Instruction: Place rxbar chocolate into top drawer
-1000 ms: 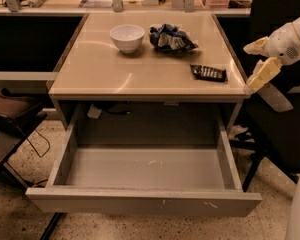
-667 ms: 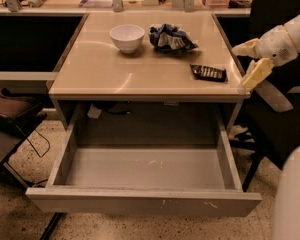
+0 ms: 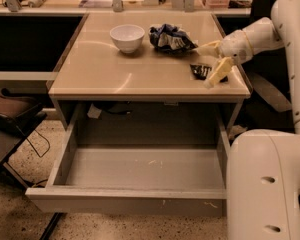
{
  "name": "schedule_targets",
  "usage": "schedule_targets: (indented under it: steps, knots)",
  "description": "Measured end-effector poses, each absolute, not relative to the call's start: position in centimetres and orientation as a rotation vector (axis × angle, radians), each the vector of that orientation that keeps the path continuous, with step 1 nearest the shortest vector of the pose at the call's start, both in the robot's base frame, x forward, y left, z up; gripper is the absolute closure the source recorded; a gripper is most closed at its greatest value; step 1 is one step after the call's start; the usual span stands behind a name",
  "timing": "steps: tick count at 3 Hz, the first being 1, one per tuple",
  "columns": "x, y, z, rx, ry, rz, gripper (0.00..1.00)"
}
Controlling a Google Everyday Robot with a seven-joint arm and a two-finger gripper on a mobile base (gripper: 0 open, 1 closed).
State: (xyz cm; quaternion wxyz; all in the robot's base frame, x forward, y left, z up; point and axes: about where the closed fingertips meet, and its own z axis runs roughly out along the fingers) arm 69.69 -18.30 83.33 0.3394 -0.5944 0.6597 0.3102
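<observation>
The rxbar chocolate (image 3: 202,71) is a small dark bar lying flat near the desk's right front corner, partly hidden by my gripper. My gripper (image 3: 210,63) reaches in from the right with its pale fingers (image 3: 217,72) spread open, one on each side of the bar, just above it. The top drawer (image 3: 140,200) stands pulled out below the desk top, grey, with pale scuffs on its floor and nothing in it.
A white bowl (image 3: 127,37) and a wrinkly blue-and-white bag (image 3: 170,38) sit at the back of the desk top (image 3: 115,74). The near part of my white arm is at the drawer's right. A dark bag (image 3: 12,111) lies on a low shelf at left.
My gripper has moved left from beside the desk's right edge to over the bar. The drawer, bowl and bag have not moved.
</observation>
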Motion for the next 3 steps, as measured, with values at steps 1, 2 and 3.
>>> schedule_targets:
  steps: [1,2,3]
  knots:
    - [70.9,-18.1,83.5,-1.514,1.711,0.779,0.00]
    - [71.9,-19.5,82.4,-1.463,1.800,0.725,0.00]
    - [72.0,-21.3,81.2,-1.395,1.869,0.722,0.00]
